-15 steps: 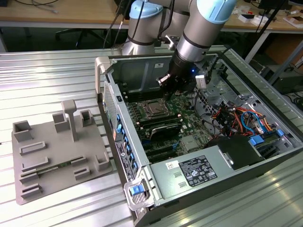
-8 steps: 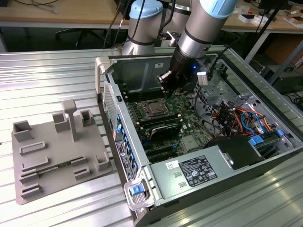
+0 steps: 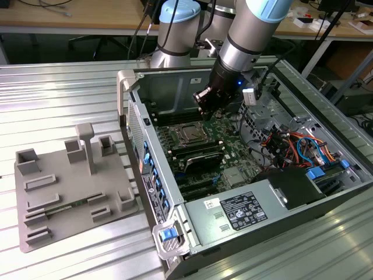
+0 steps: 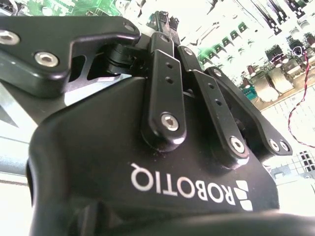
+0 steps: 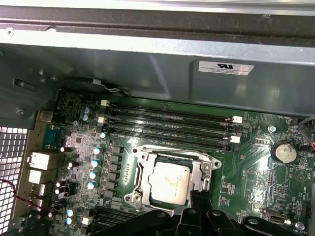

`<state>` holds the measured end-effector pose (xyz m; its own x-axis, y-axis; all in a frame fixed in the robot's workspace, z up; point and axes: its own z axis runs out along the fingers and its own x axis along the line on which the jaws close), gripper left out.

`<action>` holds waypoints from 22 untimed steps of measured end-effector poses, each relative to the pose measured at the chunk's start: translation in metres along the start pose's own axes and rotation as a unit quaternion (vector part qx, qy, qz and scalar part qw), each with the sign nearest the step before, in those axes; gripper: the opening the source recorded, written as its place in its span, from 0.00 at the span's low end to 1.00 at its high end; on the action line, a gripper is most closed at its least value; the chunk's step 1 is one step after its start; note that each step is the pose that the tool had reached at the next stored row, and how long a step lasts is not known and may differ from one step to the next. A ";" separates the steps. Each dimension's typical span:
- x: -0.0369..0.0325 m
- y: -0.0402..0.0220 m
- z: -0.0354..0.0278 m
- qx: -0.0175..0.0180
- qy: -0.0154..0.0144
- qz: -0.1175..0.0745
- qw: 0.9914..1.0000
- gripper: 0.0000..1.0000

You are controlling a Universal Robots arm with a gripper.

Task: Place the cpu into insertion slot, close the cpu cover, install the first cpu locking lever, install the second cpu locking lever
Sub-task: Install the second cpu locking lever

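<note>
The cpu (image 5: 170,181), a silver-grey square chip, lies flat in the insertion slot (image 5: 132,197) on the green motherboard. The cpu cover (image 5: 207,169), a silvery frame, lies down around the chip's edges. How the thin locking levers beside the slot stand I cannot tell. In the first wrist view my gripper (image 5: 198,199) shows as one narrow dark tip, shut with nothing in it, just beside the slot's corner. In the exterior view the gripper (image 3: 205,108) hangs inside the open computer case, a little above and behind the slot (image 3: 185,135). The second wrist view shows the gripper (image 4: 165,22) up close.
Long black memory slots (image 5: 170,120) run beside the socket, with the grey case wall (image 5: 162,73) behind them. A power supply (image 3: 245,210) and coloured cables (image 3: 291,143) sit in the case at the exterior view's right. A grey fixture plate (image 3: 64,192) lies on the table at its left.
</note>
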<state>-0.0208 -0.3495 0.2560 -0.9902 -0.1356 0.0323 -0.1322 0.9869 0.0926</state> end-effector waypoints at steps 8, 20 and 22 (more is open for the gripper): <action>0.0026 -0.0209 -0.0010 0.000 0.000 0.000 1.000 0.11; 0.0017 -0.0321 0.0118 0.015 0.001 0.009 1.000 0.11; 0.0010 -0.0332 0.0168 0.015 0.001 0.010 1.000 0.11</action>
<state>-0.0182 -0.3809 0.2363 -0.9926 -0.1163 0.0362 -0.1139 0.9915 0.0622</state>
